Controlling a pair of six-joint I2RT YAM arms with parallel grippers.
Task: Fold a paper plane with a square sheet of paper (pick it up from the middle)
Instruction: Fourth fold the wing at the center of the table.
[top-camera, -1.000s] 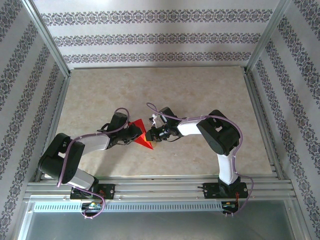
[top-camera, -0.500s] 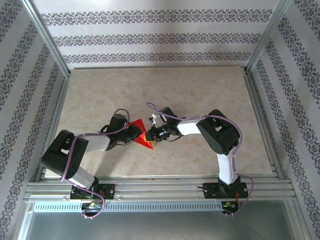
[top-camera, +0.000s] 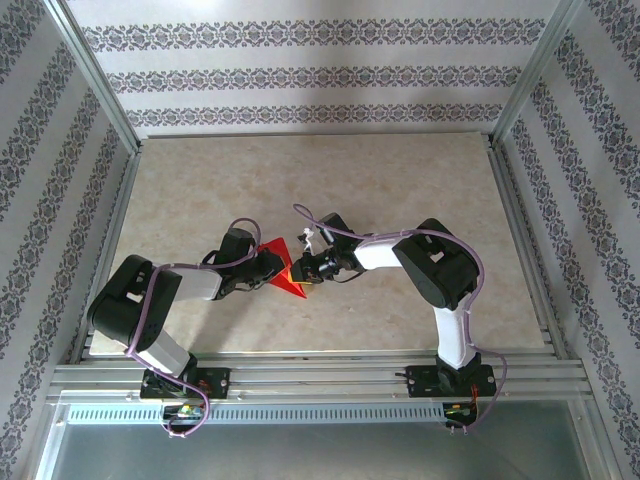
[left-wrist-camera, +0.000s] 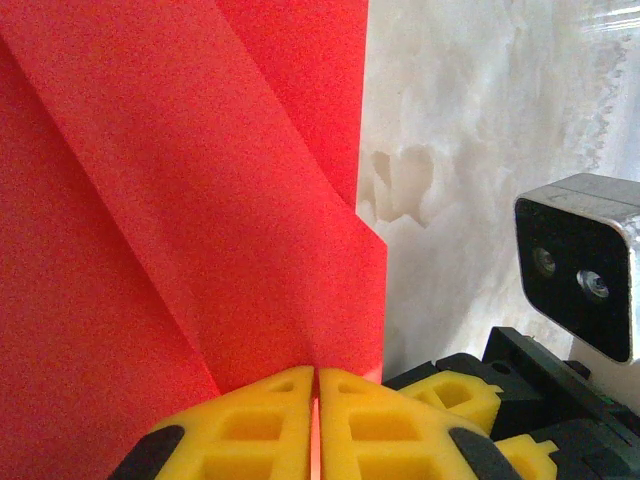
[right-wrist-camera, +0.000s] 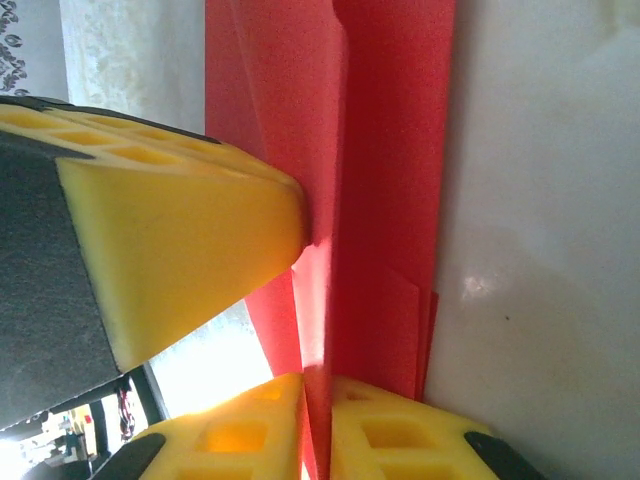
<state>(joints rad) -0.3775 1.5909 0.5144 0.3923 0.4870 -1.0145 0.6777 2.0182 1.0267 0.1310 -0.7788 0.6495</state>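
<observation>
**Both grippers pinch the folded red paper at mid-table**

At far left a wall (top-camera: 40, 150) papered in dark floral stripes lines the enclosure. From its base at the near edge, the left arm (top-camera: 150, 310) reaches inward over the pale marbled table (top-camera: 400, 180). The left gripper (top-camera: 268, 270) ends at the left edge of the red paper (top-camera: 283, 268). In the left wrist view its yellow pads (left-wrist-camera: 250, 430) are pressed together, with a thin sliver of the red paper (left-wrist-camera: 150, 200) clamped in the seam between them. The sheet rises from there in overlapping layers with diagonal creases.

From above, the paper is a small triangle between the two grippers, its point toward the near edge. Whether it touches the table cannot be told.

The right gripper (top-camera: 301, 269) meets the paper's right edge. In the right wrist view its pads (right-wrist-camera: 390, 440) close on the layered red paper (right-wrist-camera: 380, 150), and one yellow finger (right-wrist-camera: 170, 230) of the left gripper presses the sheet from the side. The left wrist view also catches the right gripper's wrist camera (left-wrist-camera: 580, 265). The right arm (top-camera: 440, 270) bends back to its base at the near right.
</observation>
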